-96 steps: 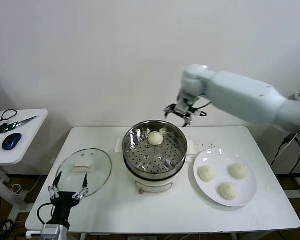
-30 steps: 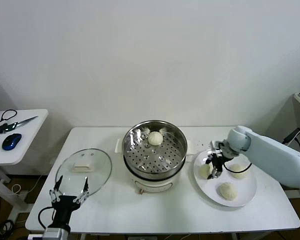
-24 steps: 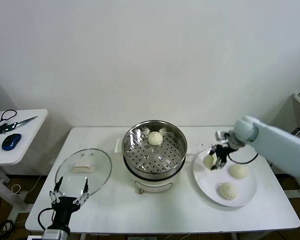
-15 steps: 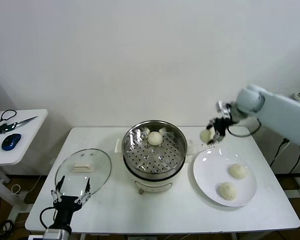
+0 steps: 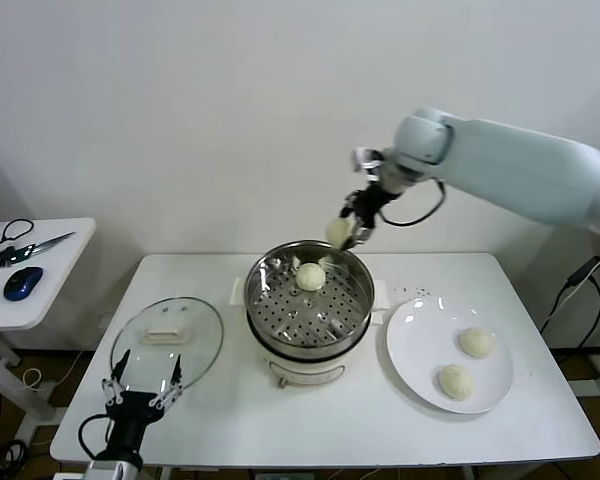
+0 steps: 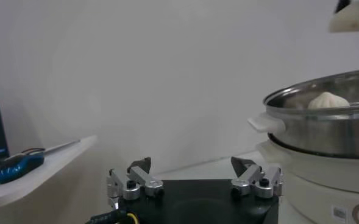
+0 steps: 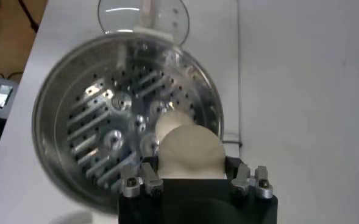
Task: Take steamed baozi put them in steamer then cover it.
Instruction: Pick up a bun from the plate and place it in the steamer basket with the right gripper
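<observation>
My right gripper is shut on a cream-white baozi and holds it above the far rim of the steel steamer. In the right wrist view the held baozi sits between the jaws over the perforated tray. One baozi lies in the steamer at the far side. Two baozi lie on the white plate. The glass cover lies on the table left of the steamer. My left gripper is open and empty at the table's front left edge.
A small white side table at the left holds a blue mouse and scissors. The white wall stands close behind the table.
My right gripper went from above the steamer down to the plate, shut on a baozi, lifted it and carried it left to above the steamer's far rim. The left arm stayed put.
</observation>
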